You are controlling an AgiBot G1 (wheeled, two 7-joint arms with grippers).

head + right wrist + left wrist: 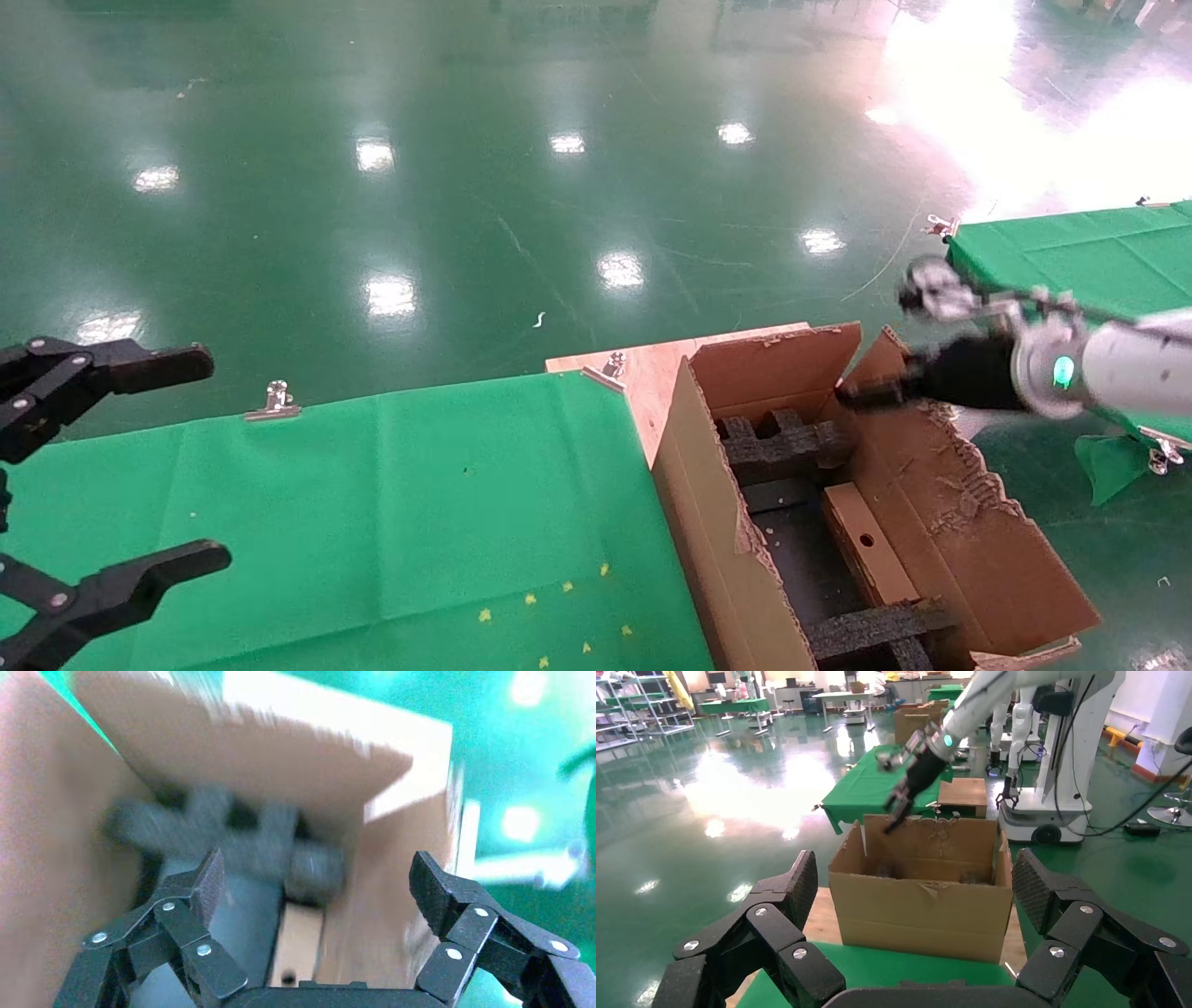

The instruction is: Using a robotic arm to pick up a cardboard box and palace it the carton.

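Observation:
The large carton [708,503] stands open at the right end of the green table, with ragged flaps and black foam inserts [782,443] inside. The slim cardboard box [866,545] stands on its edge inside the carton against the right wall, one round hole showing. It also shows in the right wrist view [299,945]. My right gripper [861,391] on the white arm hovers over the carton's far right corner, open and empty [320,881]. My left gripper [214,457] is parked open at the far left, facing the carton [919,910].
The green-clothed table [372,513] has metal clips [277,401] on its far edge. A wooden board [643,368] lies under the carton. A second green table [1071,252] stands at the right behind my right arm. Glossy green floor lies beyond.

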